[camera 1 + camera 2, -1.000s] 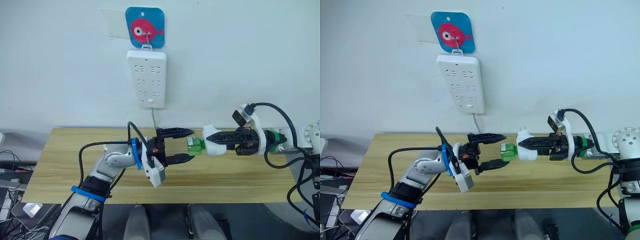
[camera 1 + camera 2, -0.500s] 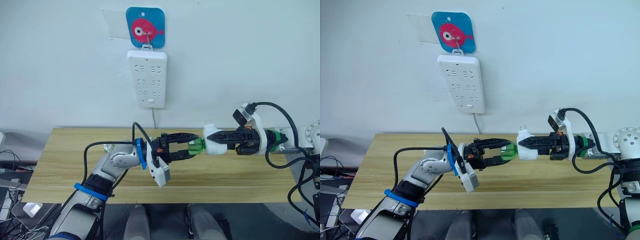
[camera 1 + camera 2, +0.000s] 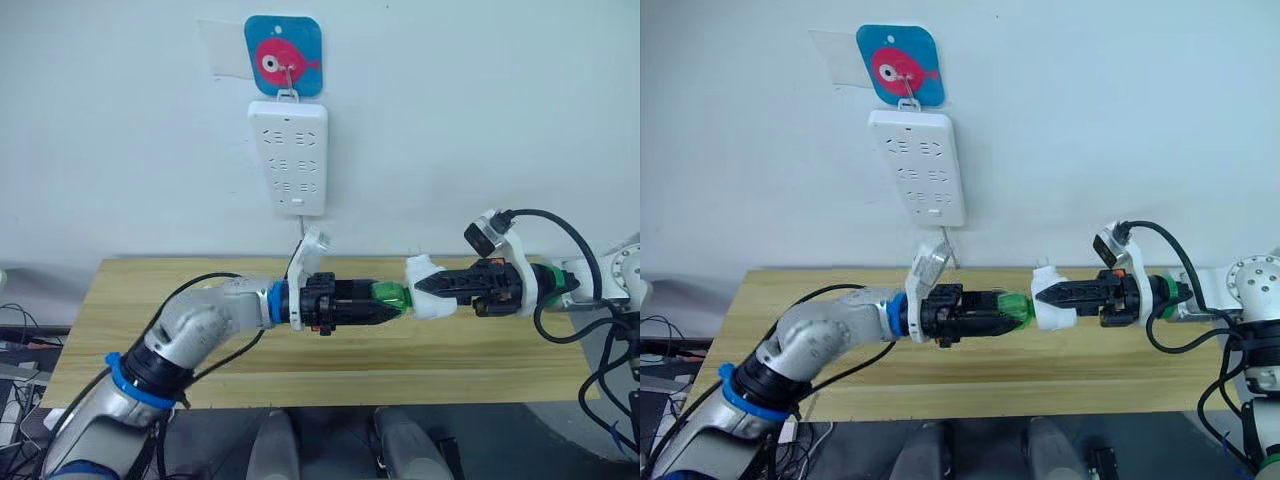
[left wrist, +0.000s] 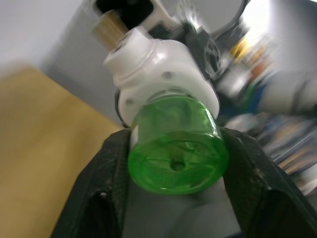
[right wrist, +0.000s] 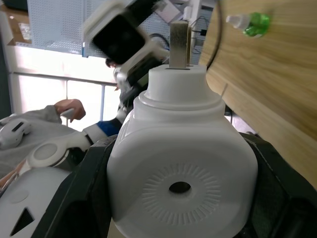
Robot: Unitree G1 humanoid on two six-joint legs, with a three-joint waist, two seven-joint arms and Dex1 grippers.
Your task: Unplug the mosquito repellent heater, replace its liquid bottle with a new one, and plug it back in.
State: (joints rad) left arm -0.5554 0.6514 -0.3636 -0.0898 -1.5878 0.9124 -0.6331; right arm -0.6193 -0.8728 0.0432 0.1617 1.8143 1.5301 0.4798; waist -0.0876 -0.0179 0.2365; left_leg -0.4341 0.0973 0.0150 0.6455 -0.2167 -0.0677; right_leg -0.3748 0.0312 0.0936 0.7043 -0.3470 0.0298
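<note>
Left hand (image 3: 392, 312): clenched on the bottle (image 3: 388, 296), its black fingers (image 4: 101, 183) pressed against both sides of the green body. Bottle: translucent green, seated in the heater (image 3: 427, 286), base turned toward the left hand, held in the air above the surface (image 3: 120, 330).

Right hand (image 3: 425, 285): clenched on the heater, fingers along the white shell's two sides. Heater: white, rounded, round vent hole facing the right wrist, metal prong (image 5: 179, 43) on the side toward the wall; held just beyond the left hand's fingertips, between the two hands.

New bottle (image 5: 251, 21): green, white cap, standing upright on the surface, well apart from the right hand.

Power strip (image 3: 288, 155): white, on the wall above both hands, hung under a blue hook plate (image 3: 285, 55) with a pink fish.
</note>
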